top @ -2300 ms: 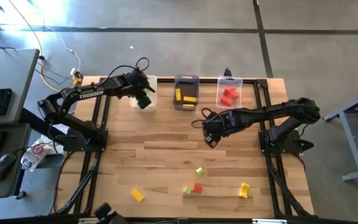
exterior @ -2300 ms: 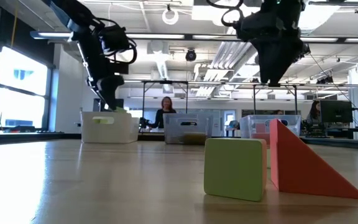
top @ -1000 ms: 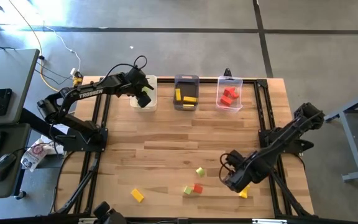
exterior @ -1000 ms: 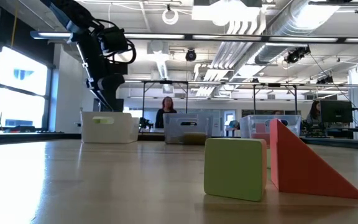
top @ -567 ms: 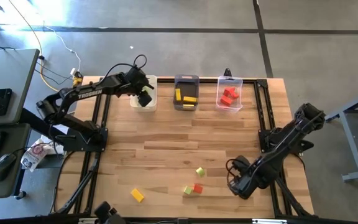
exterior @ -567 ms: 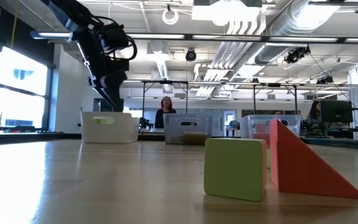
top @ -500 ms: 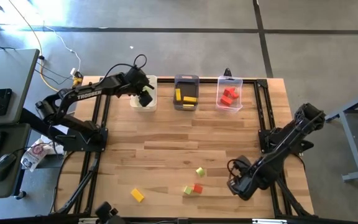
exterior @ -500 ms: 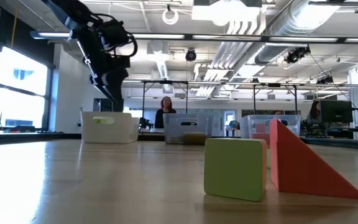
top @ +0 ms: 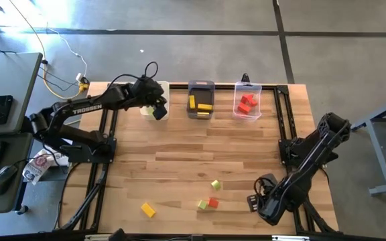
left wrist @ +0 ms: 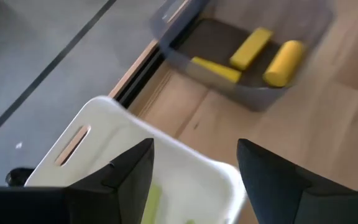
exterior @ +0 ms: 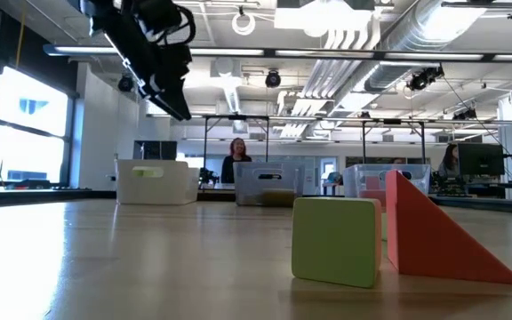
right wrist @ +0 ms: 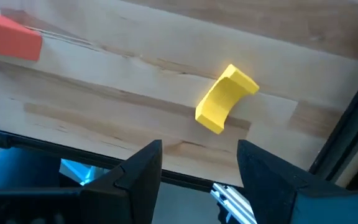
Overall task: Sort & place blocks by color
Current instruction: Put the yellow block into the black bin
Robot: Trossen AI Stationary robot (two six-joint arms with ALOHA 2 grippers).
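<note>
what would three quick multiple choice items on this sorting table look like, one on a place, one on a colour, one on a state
1. Where is the left gripper?
A. at the white bin
B. at the clear bin
C. beside the red block

2. What colour are the blocks in the dark grey bin?
A. red
B. yellow
C. green

3. How do the right gripper's jaws stand?
A. shut on a red block
B. shut and empty
C. open, holding nothing

Answers:
1 A, the high view shows it at the white bin in the far row.
2 B, the yellow blocks lie inside it.
3 C, the right wrist view shows them apart, with the curved yellow block lying loose on the table ahead.
</note>
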